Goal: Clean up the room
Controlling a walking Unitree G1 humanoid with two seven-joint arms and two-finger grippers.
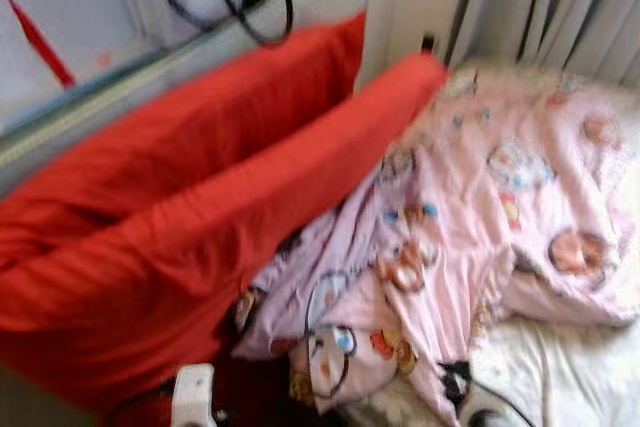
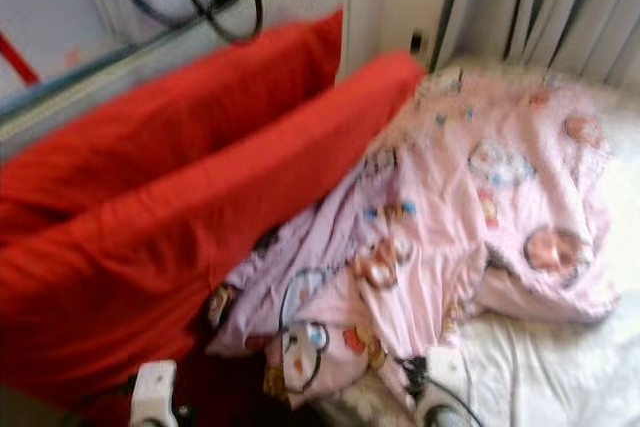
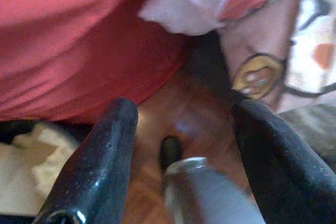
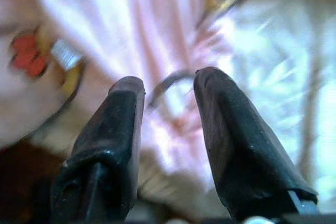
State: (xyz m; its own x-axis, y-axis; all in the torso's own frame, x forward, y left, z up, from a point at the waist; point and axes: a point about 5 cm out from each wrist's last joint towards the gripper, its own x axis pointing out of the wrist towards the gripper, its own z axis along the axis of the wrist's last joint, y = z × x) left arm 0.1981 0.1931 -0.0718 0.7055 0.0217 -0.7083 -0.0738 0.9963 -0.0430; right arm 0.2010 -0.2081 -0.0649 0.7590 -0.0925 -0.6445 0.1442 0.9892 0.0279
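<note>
Grey curtains (image 1: 560, 7) back a bed where a crumpled pink cartoon-print quilt (image 1: 480, 217) lies beside two long red pillows (image 1: 200, 217). Both the left gripper (image 3: 181, 145) and the right gripper (image 4: 168, 119) are spread and empty, the right over the quilt. Tidying looks barely begun; next probably means pinching a quilt edge.

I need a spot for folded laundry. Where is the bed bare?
Bare white sheet shows at the near right corner, bordered by the pink quilt. The quilt crowds the middle; two red pillows fill the left. Both hands sit low at the quilt's near edge.
</note>
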